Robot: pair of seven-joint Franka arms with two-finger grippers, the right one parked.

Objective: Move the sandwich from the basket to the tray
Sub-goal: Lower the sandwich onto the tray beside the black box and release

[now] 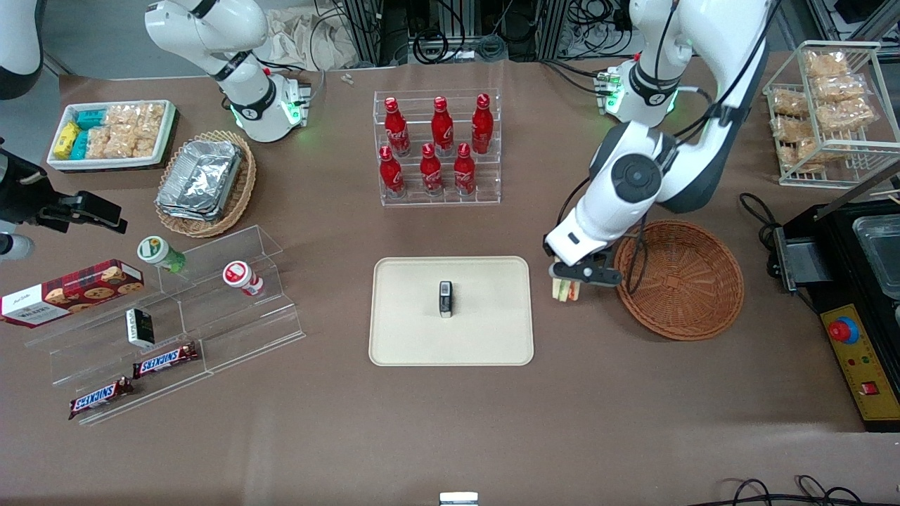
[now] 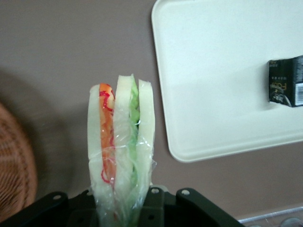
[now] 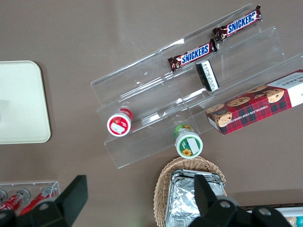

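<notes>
Legible markings: two bars [image 1: 166, 360] on the clear acrylic step shelf [image 1: 211, 309] read "SNICKERS". The red plaid cookie box [image 1: 70, 292] carries small white print, not readable in the right wrist view. The six red bottles [image 1: 436, 144] in the clear rack show white script too small to read. The small dark carton [image 1: 446, 299] standing on the tray [image 1: 485, 337] bears print that cannot be read.

The tool [image 1: 571, 280] is closed on the sandwich [image 1: 564, 289], holding it clear of the desk [image 1: 450, 422] between the tray and the basket [image 1: 692, 295]. In the left wrist view the sandwich [image 2: 122, 151] is film-wrapped, its orange and green filling edges visible; its base is hidden by the tool [image 2: 124, 210] and the basket [image 2: 16, 165] is cut off.

The desk is covered in plain brown material. Cables and equipment frames line its edge farthest from the front camera.
</notes>
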